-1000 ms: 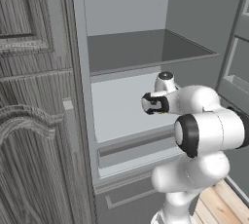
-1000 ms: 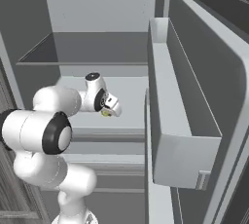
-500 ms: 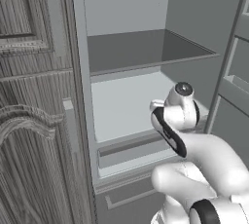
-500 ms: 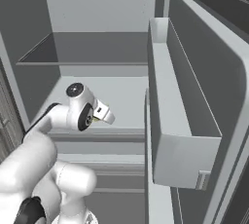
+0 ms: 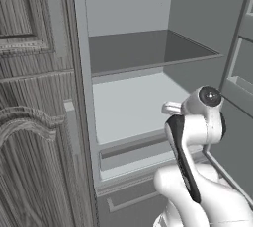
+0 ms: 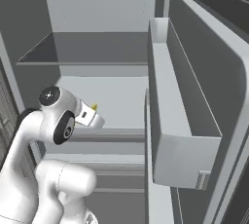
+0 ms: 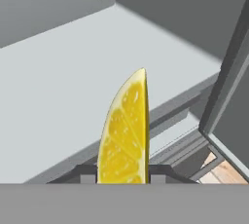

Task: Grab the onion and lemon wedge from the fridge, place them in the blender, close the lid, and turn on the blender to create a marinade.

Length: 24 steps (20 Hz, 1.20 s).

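Lemon wedge (image 7: 124,135) sits clamped between the fingertips of your gripper (image 7: 121,172) — jaws part-closed on its lower end, peel edge pointing away from the hand. In the right base view its yellow tip peeks out just above the fridge (image 6: 121,99) shelf front. Draw the hand straight back out of the opening, keep clear of the door bin (image 6: 182,121) — and don't tilt sharply, since the hold looks narrow.

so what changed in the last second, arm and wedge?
The arm pulled back out of the fridge toward the base, carrying the gripper with it. The lemon wedge stays clamped between the fingers. Fridge door open as before, shelves unchanged.
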Available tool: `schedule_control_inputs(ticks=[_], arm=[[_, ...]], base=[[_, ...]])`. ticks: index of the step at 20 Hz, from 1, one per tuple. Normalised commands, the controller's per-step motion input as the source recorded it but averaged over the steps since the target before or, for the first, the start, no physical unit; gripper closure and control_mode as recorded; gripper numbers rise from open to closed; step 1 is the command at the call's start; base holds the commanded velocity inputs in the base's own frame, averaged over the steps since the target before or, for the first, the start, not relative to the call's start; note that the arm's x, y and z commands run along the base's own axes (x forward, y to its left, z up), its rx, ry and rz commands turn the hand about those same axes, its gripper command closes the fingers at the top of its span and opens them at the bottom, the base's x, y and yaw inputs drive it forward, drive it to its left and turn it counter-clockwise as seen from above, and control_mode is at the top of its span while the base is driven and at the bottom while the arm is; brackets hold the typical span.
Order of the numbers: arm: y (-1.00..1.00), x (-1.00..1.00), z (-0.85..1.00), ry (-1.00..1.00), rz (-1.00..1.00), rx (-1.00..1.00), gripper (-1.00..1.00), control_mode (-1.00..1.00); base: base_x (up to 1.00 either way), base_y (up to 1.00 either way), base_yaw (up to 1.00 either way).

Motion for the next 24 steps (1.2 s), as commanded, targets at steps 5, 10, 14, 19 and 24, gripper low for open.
schedule_control_inputs(ticks=[5, 10, 14, 19, 24], arm=[[0.24, -0.62, 0.99, 0.06, 0.00, -0.01, 1.00, -1.00], [0.18, -0.16, 0.67, 0.09, 0.00, -0.04, 1.00, -1.00], [0.00, -0.07, 0.00, 0.00, 0.00, 0.00, 1.00, -1.00], [0.00, -0.12, 0.00, 0.00, 0.01, 0.00, 1.00, 1.00], [0.00, 0.00, 0.00, 0.00, 0.00, 0.00, 1.00, 1.00]], base=[[0.00, 0.00, 0.00], [0.00, 0.00, 0.00], [0.00, 0.00, 0.00], [-0.76, 0.00, 0.10], [-1.00, 0.17, 0.11]])
